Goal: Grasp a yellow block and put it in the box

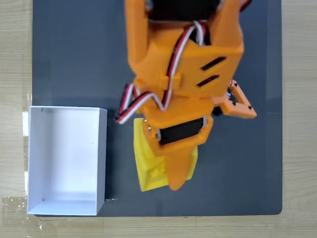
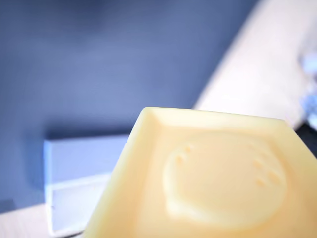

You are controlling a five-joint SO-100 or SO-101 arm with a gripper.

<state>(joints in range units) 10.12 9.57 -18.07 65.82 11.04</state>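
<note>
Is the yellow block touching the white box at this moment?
Apart. In the fixed view a strip of dark mat shows between the yellow block and the right wall of the box, so the block is outside the box, not against it.

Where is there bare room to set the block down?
The box floor is bare. The gray mat above the box and right of the arm is free. It is crowded where the claw sits over the yellow block, beside the box.

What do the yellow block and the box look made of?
The yellow block looks like smooth, slightly glossy moulded plastic with a raised round stud. The box looks like thin matte white card or plastic sheet, with thin folded-looking walls; I cannot tell which.
</note>
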